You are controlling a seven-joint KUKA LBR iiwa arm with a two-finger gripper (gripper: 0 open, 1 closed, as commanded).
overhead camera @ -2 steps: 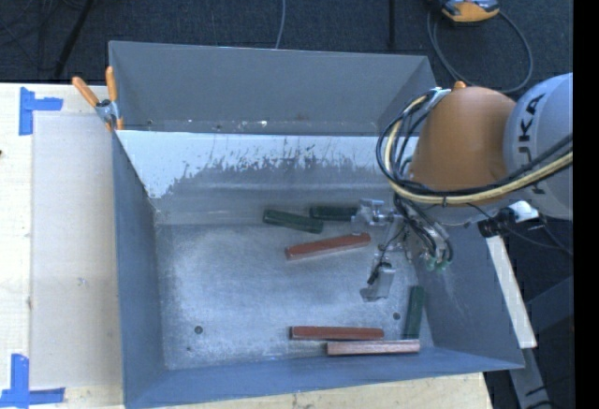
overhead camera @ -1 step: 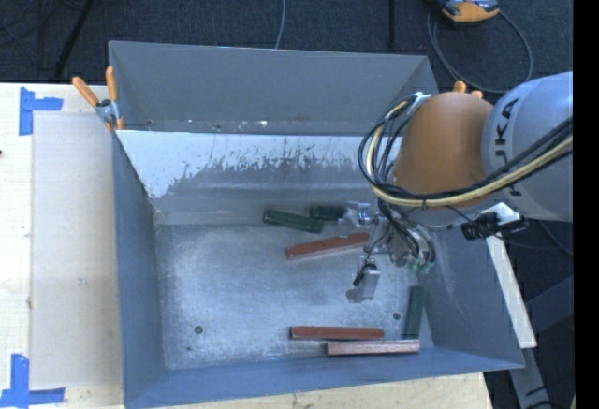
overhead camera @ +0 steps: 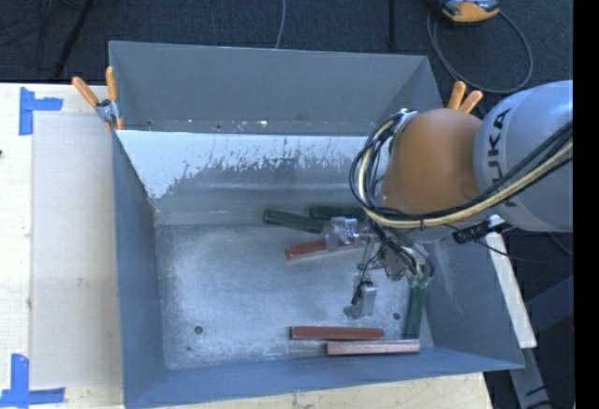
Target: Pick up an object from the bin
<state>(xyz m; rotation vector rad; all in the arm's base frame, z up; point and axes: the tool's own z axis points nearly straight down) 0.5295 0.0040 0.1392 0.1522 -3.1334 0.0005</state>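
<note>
gripper (overhead camera: 363, 297) grip: can't tell | brown stick (overhead camera: 337, 333) just nearer front wall, long axis L-R | green stick (overhead camera: 414, 304) beside, on right

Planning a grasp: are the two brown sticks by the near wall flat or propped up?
Flat: both brown sticks lie lengthwise on the bin floor, side by side.

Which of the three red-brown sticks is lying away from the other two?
The shorter red-brown flat stick mid-bin, tilted, beside the dark green sticks. The two longer red-brown sticks lie together by the grey metal bin's near wall.
</note>
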